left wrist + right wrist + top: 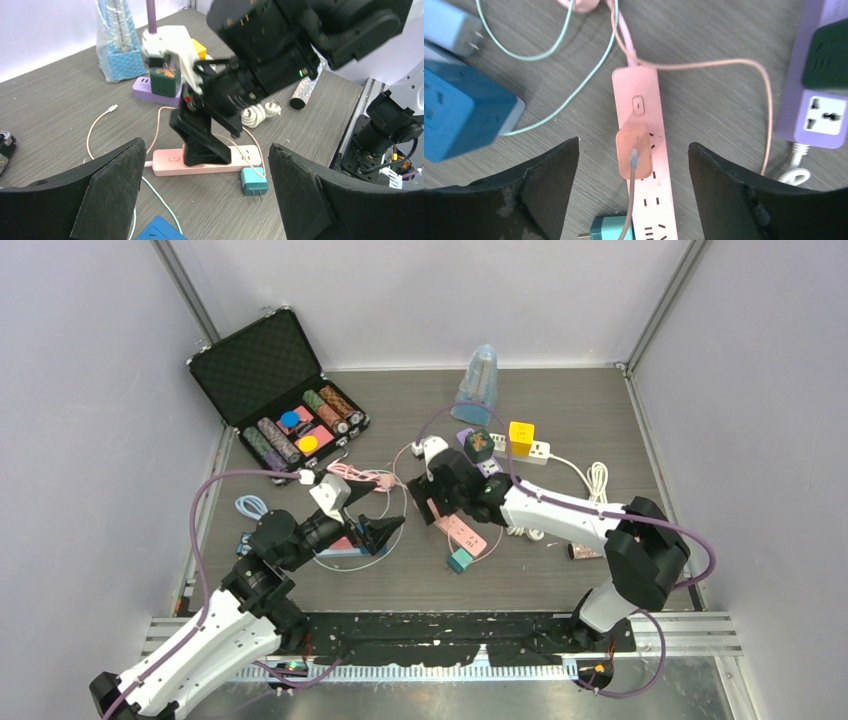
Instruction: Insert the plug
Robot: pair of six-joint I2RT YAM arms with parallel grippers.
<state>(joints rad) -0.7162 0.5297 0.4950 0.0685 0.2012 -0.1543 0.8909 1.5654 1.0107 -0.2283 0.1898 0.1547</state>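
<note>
From above, the right gripper (437,502) hangs over the pink power strip (462,532) mid-frame, with the left gripper (388,533) just to its left. The left wrist view shows the left fingers (107,190) wide apart, holding nothing. In the right wrist view the right fingers (549,185) are wide apart and empty too, and the pink plug (634,152) sits in the strip mid-frame; it looks pushed in, but I think the next move is to close the right fingers on it again.

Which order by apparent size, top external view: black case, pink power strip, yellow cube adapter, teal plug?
1. black case
2. pink power strip
3. yellow cube adapter
4. teal plug
</note>
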